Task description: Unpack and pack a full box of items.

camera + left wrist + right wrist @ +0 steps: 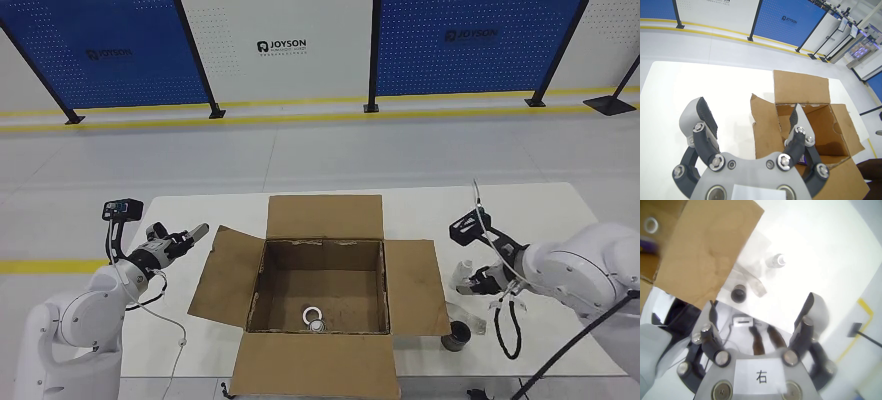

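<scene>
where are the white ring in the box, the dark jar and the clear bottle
white ring [656,225], right wrist view, on its rim
dark jar [738,294], right wrist view, on its top
clear bottle [773,262], right wrist view, on its clear body beside the cap

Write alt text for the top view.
An open box sits on the table, flaps spread, a white ring inside. The left end effector hangs left of it; the right end effector is right of it, by a bottle and a dark jar.

2 white arms [85,315] with black cables [510,335] — grey metal jaws, black ribbed pads [706,113], silver screws [716,162], 2 white labels [759,375].
</scene>
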Robot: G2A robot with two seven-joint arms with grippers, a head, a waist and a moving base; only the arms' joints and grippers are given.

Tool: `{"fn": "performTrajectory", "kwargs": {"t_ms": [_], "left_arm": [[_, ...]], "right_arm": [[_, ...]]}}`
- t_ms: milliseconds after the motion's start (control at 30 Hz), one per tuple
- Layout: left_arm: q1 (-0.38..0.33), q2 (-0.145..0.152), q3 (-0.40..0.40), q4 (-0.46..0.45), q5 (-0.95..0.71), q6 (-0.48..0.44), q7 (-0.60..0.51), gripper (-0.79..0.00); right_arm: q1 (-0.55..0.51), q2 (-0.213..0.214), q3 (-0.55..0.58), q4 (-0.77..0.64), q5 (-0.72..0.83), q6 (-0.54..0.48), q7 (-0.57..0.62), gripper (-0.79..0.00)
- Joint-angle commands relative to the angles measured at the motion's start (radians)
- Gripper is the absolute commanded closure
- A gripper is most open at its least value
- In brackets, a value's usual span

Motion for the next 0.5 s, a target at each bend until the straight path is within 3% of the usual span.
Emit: {"fn": "performTrajectory", "kwargs": {"t_ms": [0,267,467], "left_arm": [[0.000,0.000,0.000,0.000,0.000,0.000,0.000,-0.785],[0.000,0.000,0.000,0.000,0.000,0.000,0.000,-0.785],[0.000,0.000,0.000,0.000,0.000,0.000,0.000,-0.785]], "right_arm": [[0.010,-0.006,-0.003,-0.037,0.036,0.002,-0.027,-0.785],[0.048,-0.063,-0.140,-0.029,0.128,-0.029,-0.277,-0.785],[0.073,-0.121,-0.266,0.094,0.210,-0.123,-0.469,-0.785]]}}
